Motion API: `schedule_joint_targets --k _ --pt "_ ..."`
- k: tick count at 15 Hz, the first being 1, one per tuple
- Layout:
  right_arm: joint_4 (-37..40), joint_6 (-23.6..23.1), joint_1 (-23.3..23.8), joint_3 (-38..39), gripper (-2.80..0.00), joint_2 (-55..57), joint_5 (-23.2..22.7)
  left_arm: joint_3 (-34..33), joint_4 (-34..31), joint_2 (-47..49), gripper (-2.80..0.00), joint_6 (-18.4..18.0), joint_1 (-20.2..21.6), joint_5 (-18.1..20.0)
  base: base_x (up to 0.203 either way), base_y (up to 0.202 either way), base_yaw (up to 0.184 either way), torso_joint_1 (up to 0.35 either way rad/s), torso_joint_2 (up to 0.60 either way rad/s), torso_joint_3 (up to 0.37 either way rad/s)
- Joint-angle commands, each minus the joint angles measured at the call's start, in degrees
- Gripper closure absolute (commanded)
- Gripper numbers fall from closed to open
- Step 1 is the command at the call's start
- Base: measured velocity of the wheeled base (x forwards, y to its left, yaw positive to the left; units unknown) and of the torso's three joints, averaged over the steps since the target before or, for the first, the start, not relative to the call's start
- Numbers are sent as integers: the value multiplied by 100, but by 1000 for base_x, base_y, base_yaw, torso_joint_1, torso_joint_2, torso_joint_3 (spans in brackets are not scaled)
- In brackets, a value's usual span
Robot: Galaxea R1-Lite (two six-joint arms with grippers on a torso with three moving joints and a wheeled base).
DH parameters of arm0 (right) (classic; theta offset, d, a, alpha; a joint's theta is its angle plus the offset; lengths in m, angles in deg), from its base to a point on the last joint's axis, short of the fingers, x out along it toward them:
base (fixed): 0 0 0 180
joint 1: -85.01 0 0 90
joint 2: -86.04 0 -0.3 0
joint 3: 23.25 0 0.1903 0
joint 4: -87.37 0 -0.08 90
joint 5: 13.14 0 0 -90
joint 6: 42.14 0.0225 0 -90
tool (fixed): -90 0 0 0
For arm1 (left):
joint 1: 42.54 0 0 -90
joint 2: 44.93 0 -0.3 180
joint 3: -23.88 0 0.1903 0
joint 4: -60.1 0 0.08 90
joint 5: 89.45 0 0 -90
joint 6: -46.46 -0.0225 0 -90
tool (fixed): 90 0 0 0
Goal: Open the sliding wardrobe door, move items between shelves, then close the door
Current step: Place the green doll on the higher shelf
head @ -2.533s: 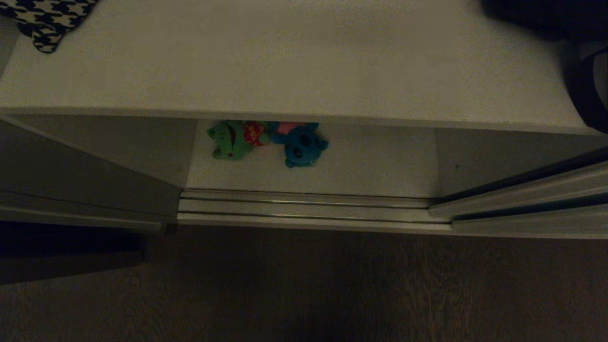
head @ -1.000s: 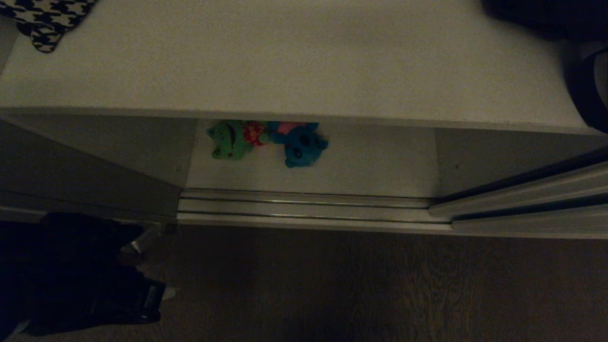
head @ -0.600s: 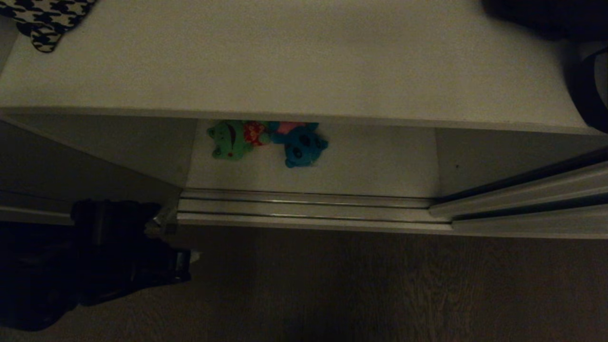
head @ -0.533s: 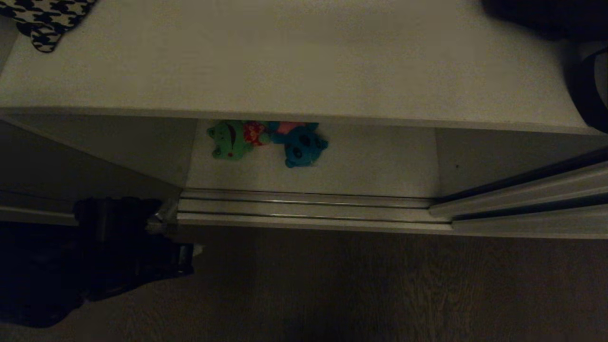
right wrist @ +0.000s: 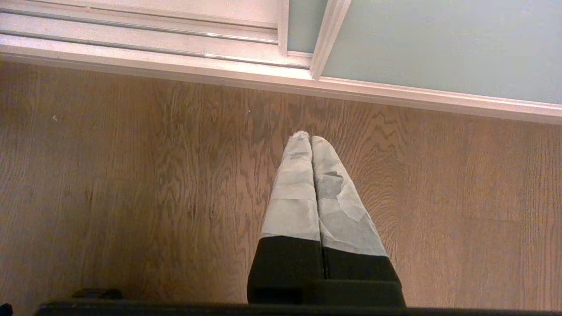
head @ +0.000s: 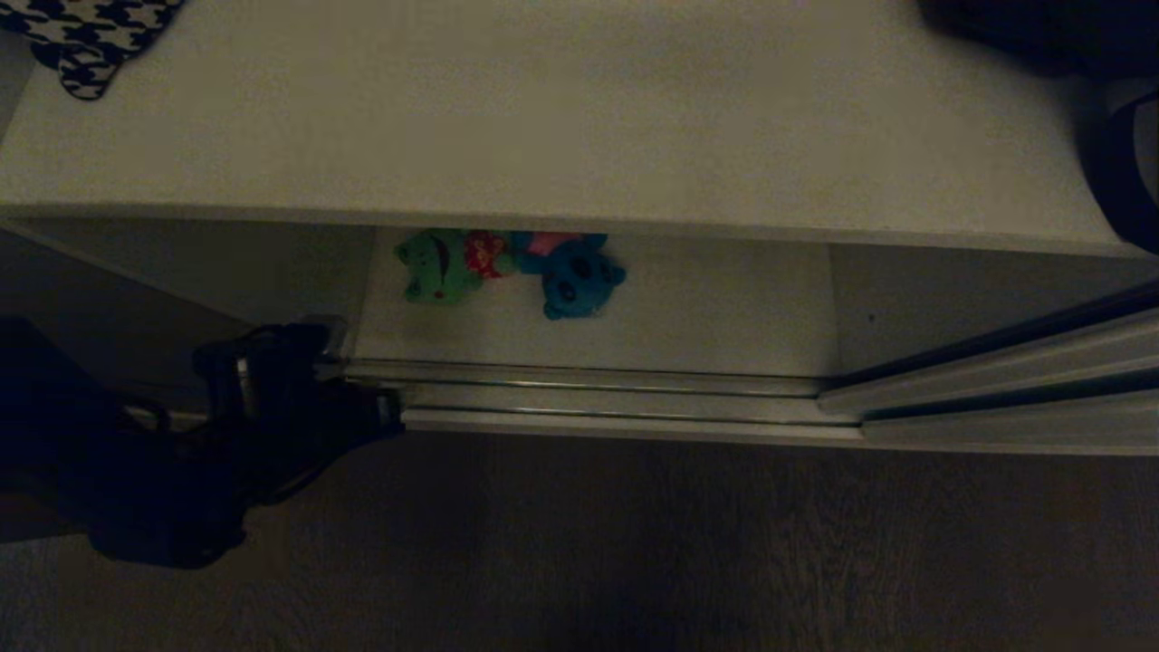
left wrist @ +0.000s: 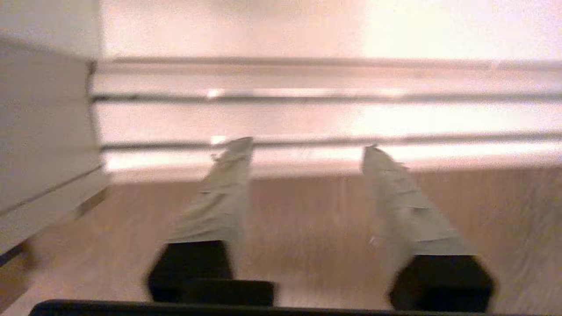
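Observation:
Two plush toys lie side by side on the lower white shelf (head: 706, 308), partly under the upper shelf (head: 543, 118): a green one (head: 439, 267) and a teal-blue one (head: 575, 276). The sliding wardrobe door (right wrist: 439, 44), a pale grey-green panel, stands pushed to the right (head: 996, 380), so the opening is uncovered. My left gripper (head: 362, 385) hangs low at the left end of the floor track, left of the toys and apart from them. Its fingers are open and empty (left wrist: 307, 147). My right gripper (right wrist: 307, 136) is shut over the wooden floor, outside the head view.
A ribbed metal floor track (head: 589, 398) runs along the front of the opening. A houndstooth bag (head: 86, 41) lies at the upper shelf's back left, a black bag (head: 1114, 118) at its right. A grey panel (head: 136, 308) bounds the opening on the left.
My left arm has come into the head view from the lower left and moved up and right to the left end of the floor track. The toys have not moved.

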Motion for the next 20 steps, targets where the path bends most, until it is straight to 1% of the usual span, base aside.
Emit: schedule_joint_targets --k 1,2,4,5,6,7,10,11,14,15,16,18,20 --pt "-5 -2 -2 -8 0 -20 -2 293 69 250 -280 84 -24 -10 0 0 0 0 0 0" --pt "-5 -2 -2 0 0 -20 -2 475 197 345 -280 114 -19 -21 0 0 0 0 0 0" --pt "-5 -2 -2 0 0 -20 -2 725 737 568 -280 119 -18 -37 0 0 0 0 0 0" --pt "-5 -2 -2 0 0 -20 -2 858 1053 672 -280 114 -18 -116 0 0 0 0 0 0" --pt "-5 -2 -2 0 0 -20 -2 995 1153 698 -280 114 -18 -288 0 0 0 0 0 0" --pt "-5 -2 -2 0 0 -20 -2 1102 1189 682 -280 129 -18 -340 0 0 0 0 0 0" --pt "-5 -2 -2 0 0 -20 -2 1329 1306 808 -280 101 -9 -346 0 0 0 0 0 0" --pt "-5 -2 -2 0 0 -20 -2 1486 1403 1031 -280 77 -9 -348 0 0 0 0 0 0" --pt "-5 -2 -2 0 0 -20 -2 2359 2048 1837 -280 63 -9 -392 0 0 0 0 0 0" --pt "-5 -2 -2 0 0 -20 -2 2481 2208 1934 -280 57 -9 -430 0 0 0 0 0 0" --pt "-5 -2 -2 0 0 -20 -2 2511 2167 1946 -280 54 -9 -447 0 0 0 0 0 0" --pt "-5 -2 -2 0 0 -20 -2 2905 1963 2099 -280 49 -3 -486 0 0 0 0 0 0" --pt "-5 -2 -2 0 0 -20 -2 3257 1902 2399 -280 45 -1 -497 0 0 0 0 0 0"
